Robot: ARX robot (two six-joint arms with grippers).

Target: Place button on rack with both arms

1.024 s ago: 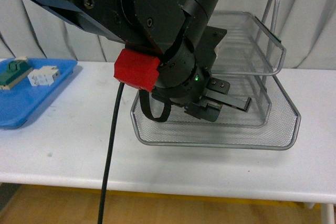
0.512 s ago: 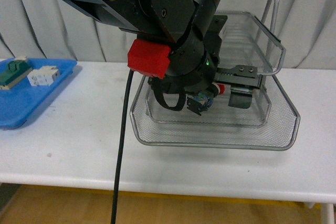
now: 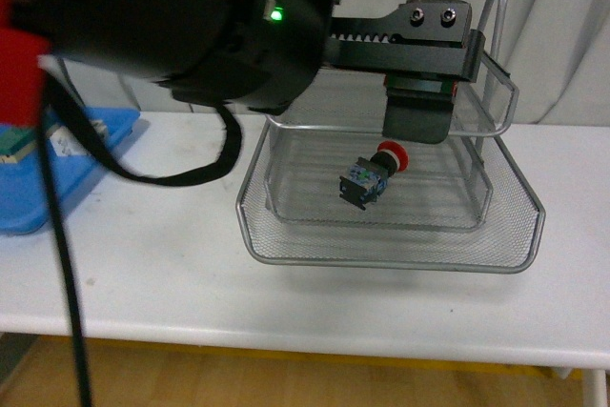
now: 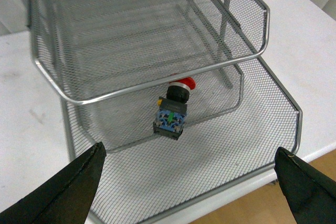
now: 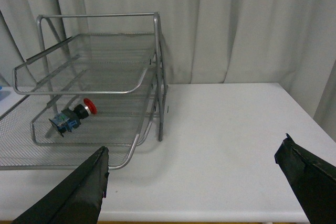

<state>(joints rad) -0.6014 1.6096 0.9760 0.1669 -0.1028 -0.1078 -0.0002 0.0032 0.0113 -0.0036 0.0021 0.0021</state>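
Change: half a second ago the left claw (image 4: 189,150) was low inside the rack (image 3: 519,202) with the button (image 3: 370,179) at its fingers. Now the left claw is lifted up near the top tier and released, and the button is left behind on the mesh. In the left wrist view both fingertips (image 4: 79,182) stand wide apart with nothing between them, and the button sits below, clear of both. In the front view one finger hangs just over the red cap, but that looks like overlap, not contact.

Button location: it lies on its side on what looks like the lower tier, under the top tier's front rim, blue end toward the front, red cap toward the back. It rests on the wire and is not hanging.

Right claw (image 5: 194,150): released and empty, out over the bare tabletop (image 3: 143,274) on the rack's right side, well apart from the button. It is not visible in the front view.

The blue tray (image 3: 24,212) is at far left, partly hidden by the left arm, and is not involved.

Meaning: the drop-off reads as done, with the button on the rack and the grip let go. What's left is probably only pulling the left arm back out without clipping the top tier rim or nudging the button. Risk is small, since the button is lying flat and unlikely to roll on the mesh.
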